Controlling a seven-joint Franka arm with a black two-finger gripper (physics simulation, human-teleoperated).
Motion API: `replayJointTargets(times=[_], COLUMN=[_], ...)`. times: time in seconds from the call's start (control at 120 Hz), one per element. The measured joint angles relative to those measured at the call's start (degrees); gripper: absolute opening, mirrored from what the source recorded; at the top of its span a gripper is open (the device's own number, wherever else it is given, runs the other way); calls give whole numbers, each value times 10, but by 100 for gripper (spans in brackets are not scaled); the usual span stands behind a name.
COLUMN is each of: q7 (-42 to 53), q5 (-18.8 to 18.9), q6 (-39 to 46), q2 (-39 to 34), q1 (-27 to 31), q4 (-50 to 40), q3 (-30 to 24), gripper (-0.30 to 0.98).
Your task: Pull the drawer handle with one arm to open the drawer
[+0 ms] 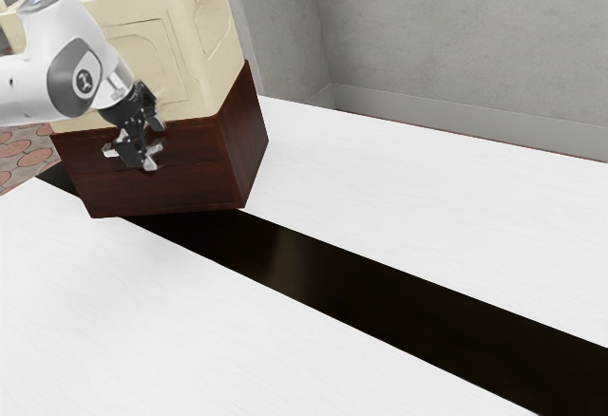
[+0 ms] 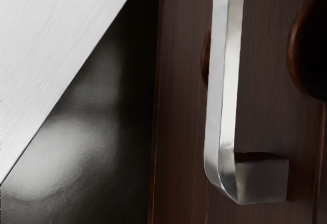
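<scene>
Gripper (image 1: 141, 145): down at the front of the wooden chest, beside the handle; wide, narrow or clamped on the bar, I cannot tell from here
Arm (image 1: 30, 88): in from the exterior view's left, its hand slanting down to the front, presumably so that a pull can run outward, away from the wood
Handle (image 2: 223, 86): a silvery flat bar, bent at its end into a block that meets the drawer front; that stand-off leaves room behind the bar, which is likely what a grip would use
Drawer front (image 2: 180, 132): dark brown wood behind the handle; I see no opening gap, so I judge the drawer shut and the step in hand to be getting a sure hold before pulling
Risk: off-centre on the bar, the hand could slip or drag the front askew; a straight, steady pull would suit it
Chest (image 1: 249, 141): set upright, its front facing the hand, which leaves the drawer a way out
Cream crate (image 1: 217, 41): above the chest, apparently resting on it; its weight may help hold the chest steady
Dark strip (image 1: 380, 283): runs past the chest's foot, between white areas of tabletop (image 1: 427, 207)
Wall (image 1: 456, 36): grey, farthest back
</scene>
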Motion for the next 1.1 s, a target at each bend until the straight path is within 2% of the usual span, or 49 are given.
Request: replayJointTargets(times=[0.117,0.458,0.65,1.017,1.1], q7=[2,7,13,22,24], q5=[-1,-6,-17,-21,-22], q6=[18,57,65,89,94], q2=[-25,-42,-46,-28,-28], q1=[17,37,93,93,92], q4=[-42,-85,-93,-92,-93], q3=[1,1,-21,-31,-31], gripper=[69,69,69,69,64])
